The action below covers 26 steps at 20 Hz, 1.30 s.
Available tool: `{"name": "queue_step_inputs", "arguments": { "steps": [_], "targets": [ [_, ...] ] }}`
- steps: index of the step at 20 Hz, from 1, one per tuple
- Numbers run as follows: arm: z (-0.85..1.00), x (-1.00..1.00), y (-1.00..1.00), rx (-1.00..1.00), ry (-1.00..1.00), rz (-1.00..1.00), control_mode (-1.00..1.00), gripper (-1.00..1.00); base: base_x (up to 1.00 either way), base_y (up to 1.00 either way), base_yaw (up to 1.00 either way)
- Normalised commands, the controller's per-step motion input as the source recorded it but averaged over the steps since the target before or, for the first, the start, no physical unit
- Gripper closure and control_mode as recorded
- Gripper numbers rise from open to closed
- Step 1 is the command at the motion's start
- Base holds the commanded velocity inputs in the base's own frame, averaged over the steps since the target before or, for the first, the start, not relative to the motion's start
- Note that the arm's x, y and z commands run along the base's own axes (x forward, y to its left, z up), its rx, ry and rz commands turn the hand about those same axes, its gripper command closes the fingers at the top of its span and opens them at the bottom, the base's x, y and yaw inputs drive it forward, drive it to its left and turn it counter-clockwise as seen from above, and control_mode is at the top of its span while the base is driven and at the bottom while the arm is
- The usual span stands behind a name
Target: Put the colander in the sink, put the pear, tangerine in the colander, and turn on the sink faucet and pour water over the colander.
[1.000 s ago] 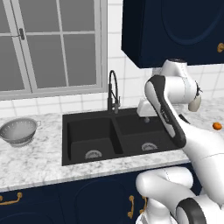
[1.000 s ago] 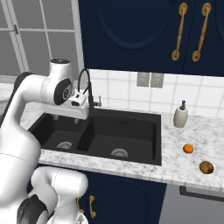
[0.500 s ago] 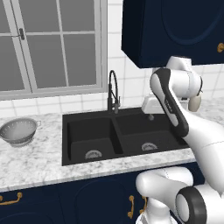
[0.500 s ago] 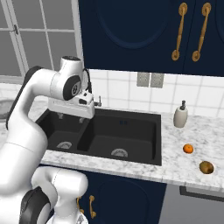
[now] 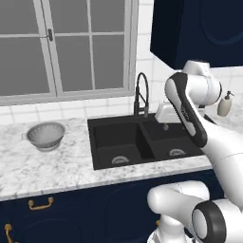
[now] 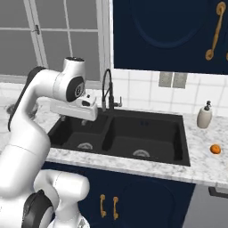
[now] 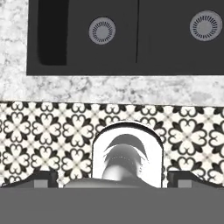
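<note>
Colander [image 5: 45, 135] sits upright on the bench [image 5: 57, 166], well left of the black sink [image 5: 137, 142] and apart from it. In front of the sink, the hand [image 7: 112, 180] hangs released, grasping nothing.

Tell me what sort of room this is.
A kitchen, rendered rather than real: a black double sink with a tall faucet set in a marble counter, and a colander left of the sink.
</note>
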Motion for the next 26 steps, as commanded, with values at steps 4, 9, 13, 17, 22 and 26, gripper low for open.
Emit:
{"name": "queue_step_inputs", "arguments": {
  "steps": [4,9,13,17,22,26],
  "targets": [
    [0.0,0.0,0.0,0.0,0.0,0.0,1.0,-1.0,0.26,0.84,0.0],
    [0.0,0.0,0.0,0.0,0.0,0.0,1.0,-1.0,0.57,0.44,-0.04],
    [0.0,0.0,0.0,0.0,0.0,0.0,1.0,-1.0,0.17,0.76,-0.07],
    [-0.06,0.11,0.19,-0.01,0.02,0.0,-1.0,-1.0,0.1,0.54,-0.01],
    [-0.27,0.84,0.9,-0.02,0.08,-0.05,-1.0,-1.0,0.0,0.0,0.0],
    [-0.4,1.0,1.0,-0.02,0.12,-0.1,-1.0,-1.0,0.0,0.0,0.0]
  ]
}}
